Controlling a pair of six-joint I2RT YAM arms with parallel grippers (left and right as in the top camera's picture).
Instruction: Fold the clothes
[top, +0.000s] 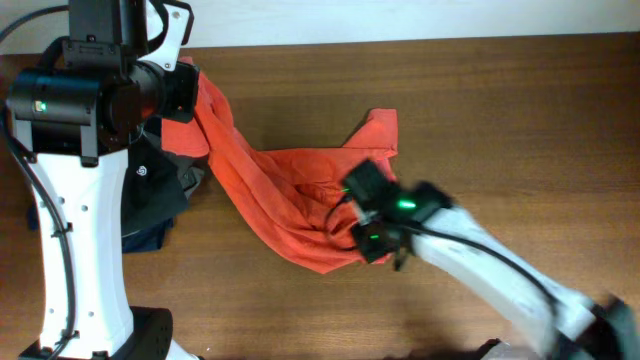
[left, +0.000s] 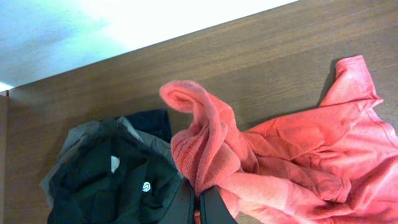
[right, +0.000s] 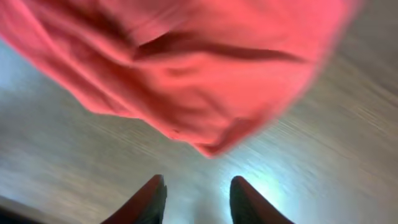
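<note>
Presently, as to the surface: the brown wood-grain table is running the full width of the overhead view, and a pale wall is showing beyond its far edge. Glare is washing over the wood under my right wrist camera, where the picture is blurring. My left gripper is clamping shut on a bunched fold of the red-orange shirt and is holding that end above the table's far left corner. From there the shirt is stretching in a twisted band toward the middle of the table, where the rest is lying crumpled with one sleeve pointing toward the far edge. My right gripper is hanging just beside the shirt's near edge, its jaws standing apart with only bare wood between them. A pile of dark garments is sitting on the table's left side, below the raised shirt.
</note>
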